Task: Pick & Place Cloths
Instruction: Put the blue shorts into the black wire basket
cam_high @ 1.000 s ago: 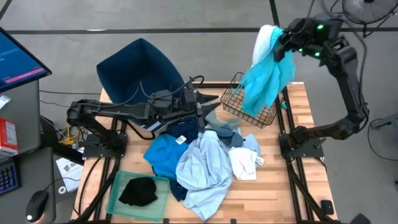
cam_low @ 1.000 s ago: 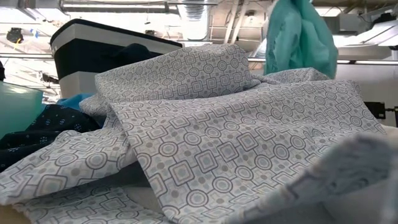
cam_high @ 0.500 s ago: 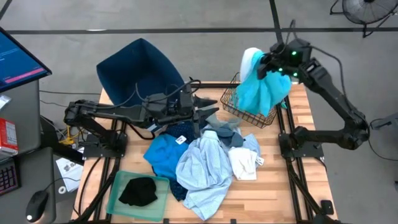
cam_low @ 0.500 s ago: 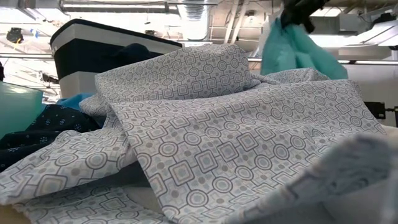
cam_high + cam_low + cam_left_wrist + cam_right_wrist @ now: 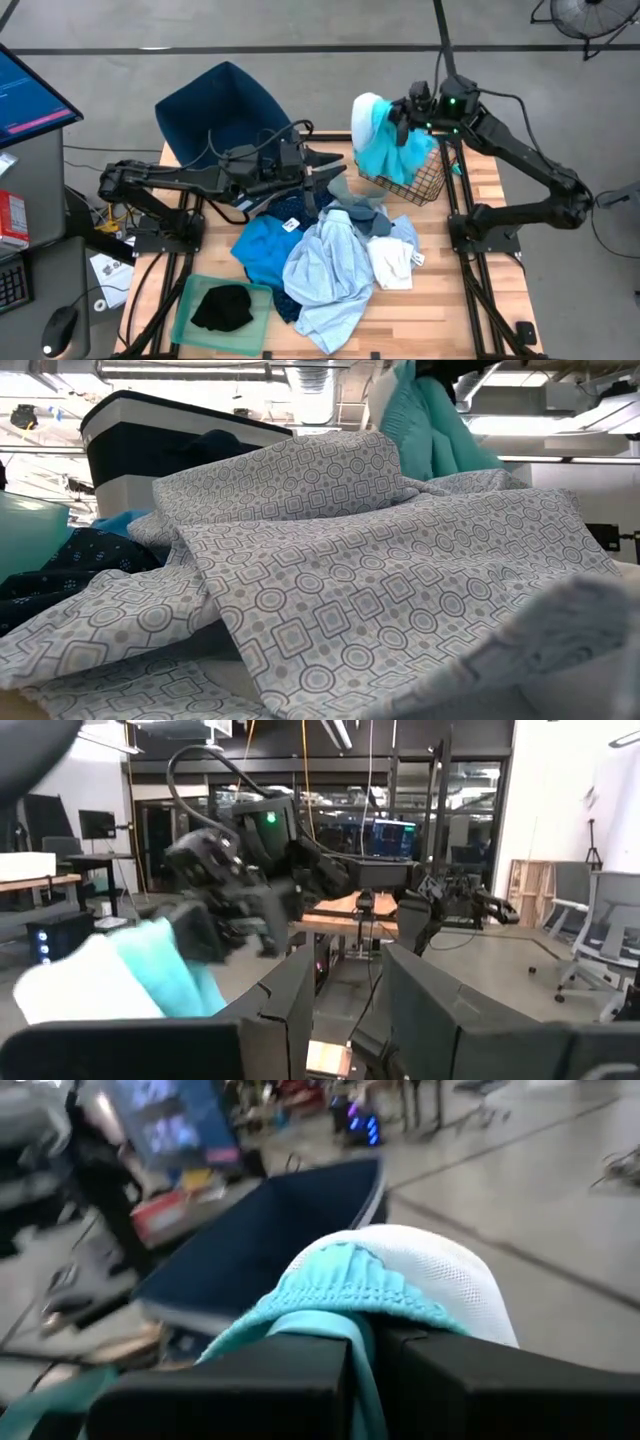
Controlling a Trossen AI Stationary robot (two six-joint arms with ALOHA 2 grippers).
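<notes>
Overhead, two dark arms work at one slatted wooden table (image 5: 480,190). Containers number three: a rigid dark blue bin (image 5: 215,110) tilted off the far left corner, a black wire basket (image 5: 415,180) at the far right, and a flat green plastic tray (image 5: 190,300) at the near left edge.

The right gripper (image 5: 396,118) is clenched on a turquoise garment (image 5: 385,150), which hangs from it above the wire basket; a white mesh-lined part (image 5: 366,106) bulges beside the fingers. The right wrist view shows that ribbed turquoise knit (image 5: 345,1285) pinched between the two dark fingers, with white mesh (image 5: 450,1280) behind it and the blue bin (image 5: 260,1245) beyond. From table height the same garment (image 5: 430,430) rises behind the pile.

The left gripper (image 5: 335,170) hangs over the far side of the heap, fingers apart and holding nothing.

Six other cloths can be counted on the table. A bright blue one (image 5: 265,250), a dotted navy one (image 5: 295,210), a pale blue shirt (image 5: 325,270) printed with small squares and circles (image 5: 340,590), a grey piece (image 5: 355,195) and a white rag (image 5: 392,262) with a small tag, unreadable, lie bunched together mid-table. One black cloth (image 5: 222,307) sits crumpled in the green tray.
</notes>
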